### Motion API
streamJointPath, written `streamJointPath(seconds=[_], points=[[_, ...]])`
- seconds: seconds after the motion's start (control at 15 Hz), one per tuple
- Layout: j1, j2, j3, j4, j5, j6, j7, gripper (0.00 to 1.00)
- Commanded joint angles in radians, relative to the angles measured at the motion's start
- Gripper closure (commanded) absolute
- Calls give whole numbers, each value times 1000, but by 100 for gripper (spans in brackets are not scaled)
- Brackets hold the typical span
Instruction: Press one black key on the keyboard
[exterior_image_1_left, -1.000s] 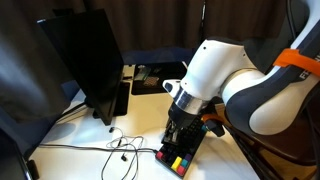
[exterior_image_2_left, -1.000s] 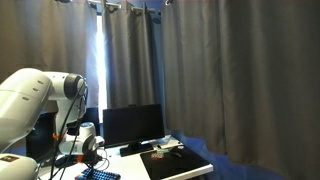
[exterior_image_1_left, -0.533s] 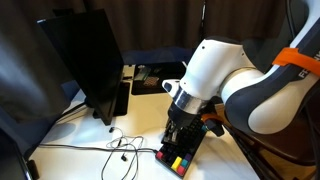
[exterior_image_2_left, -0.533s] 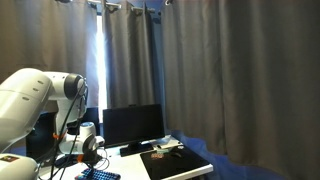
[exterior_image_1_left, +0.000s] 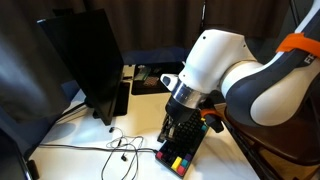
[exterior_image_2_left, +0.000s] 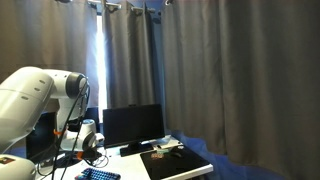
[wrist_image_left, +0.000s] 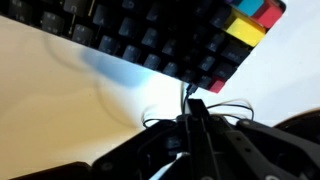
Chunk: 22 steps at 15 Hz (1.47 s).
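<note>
The keyboard (exterior_image_1_left: 181, 158) lies on the white table near its front, with black keys and red, yellow and green keys at its near end. It also shows at the bottom of the other exterior view (exterior_image_2_left: 97, 175) and across the top of the wrist view (wrist_image_left: 150, 35). My gripper (exterior_image_1_left: 180, 137) hangs tilted over the keyboard's black keys, fingertips close above them; I cannot tell whether they touch. In the wrist view the gripper (wrist_image_left: 197, 108) shows as one narrow dark bar, fingers together, empty, just off the keyboard's edge near a red key (wrist_image_left: 202, 84).
A dark monitor (exterior_image_1_left: 85, 60) stands on the table beside the arm. Thin black cables (exterior_image_1_left: 120, 148) lie loose next to the keyboard. A black desk mat (exterior_image_1_left: 150, 78) with small items lies at the back. Dark curtains (exterior_image_2_left: 220, 70) hang behind.
The arm's upper body has risen slightly and shifted a little. The gripper stays over the keyboard, fingers still together.
</note>
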Motion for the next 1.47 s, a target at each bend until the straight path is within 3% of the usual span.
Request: streamJointPath(seconds=[0.0, 0.2, 0.53, 0.67, 1.07, 1.4], points=[[-49, -51, 40, -24, -26, -22, 16, 69], [-93, -78, 79, -33, -29, -37, -6, 49], [-271, -145, 265, -68, -7, -147, -110, 14], [-322, -181, 309, -83, 1, -204, -138, 1], [-459, -286, 426, -124, 77, -347, -262, 0], [-533, -380, 486, -156, 197, -393, -347, 0]])
